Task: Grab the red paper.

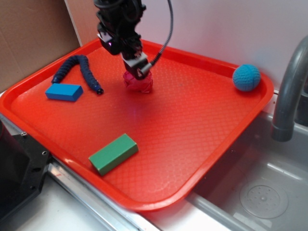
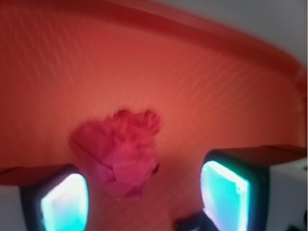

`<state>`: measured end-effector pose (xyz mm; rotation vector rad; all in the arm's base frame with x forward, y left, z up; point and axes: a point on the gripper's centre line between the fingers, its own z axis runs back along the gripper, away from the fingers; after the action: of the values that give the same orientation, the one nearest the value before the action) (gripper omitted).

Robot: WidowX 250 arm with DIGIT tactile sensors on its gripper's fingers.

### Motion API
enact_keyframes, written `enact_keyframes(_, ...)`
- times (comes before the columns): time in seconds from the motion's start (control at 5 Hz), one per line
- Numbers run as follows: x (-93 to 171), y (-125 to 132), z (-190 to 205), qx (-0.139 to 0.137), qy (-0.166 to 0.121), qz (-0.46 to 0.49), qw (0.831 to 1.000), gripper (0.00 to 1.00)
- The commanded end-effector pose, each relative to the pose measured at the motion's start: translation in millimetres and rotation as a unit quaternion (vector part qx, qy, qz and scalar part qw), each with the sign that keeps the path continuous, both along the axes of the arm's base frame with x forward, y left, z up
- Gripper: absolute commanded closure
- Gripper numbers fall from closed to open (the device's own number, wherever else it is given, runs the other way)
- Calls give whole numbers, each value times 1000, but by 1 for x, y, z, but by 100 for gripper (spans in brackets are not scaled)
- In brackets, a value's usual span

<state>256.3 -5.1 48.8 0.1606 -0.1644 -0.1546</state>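
The red paper [image 1: 139,84] is a crumpled crimson-pink ball lying on the orange-red tray [image 1: 183,125], toward its back middle. My gripper [image 1: 136,67] hangs right over it, nearly touching its top. In the wrist view the red paper [image 2: 120,151] lies between and just ahead of the two glowing pads [image 2: 65,202], nearer the left one. A clear gap shows on both sides, wider toward the right pad. The gripper [image 2: 144,197] is open and holds nothing.
On the tray lie a blue block [image 1: 64,92] and a dark blue segmented snake [image 1: 79,71] at the left, a green block [image 1: 113,153] near the front, and a blue knitted ball [image 1: 246,77] at the back right. A grey faucet [image 1: 288,91] and sink [image 1: 262,192] stand to the right.
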Motion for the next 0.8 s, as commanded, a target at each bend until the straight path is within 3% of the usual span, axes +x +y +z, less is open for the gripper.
enact_keyframes(0.0,12,-4,-31,-65,-54,-15,996,0)
enact_keyframes(0.2,15,-5,-30,-71,-58,-13,996,100)
enact_keyframes(0.6,14,2,16,-81,-58,11,995,100)
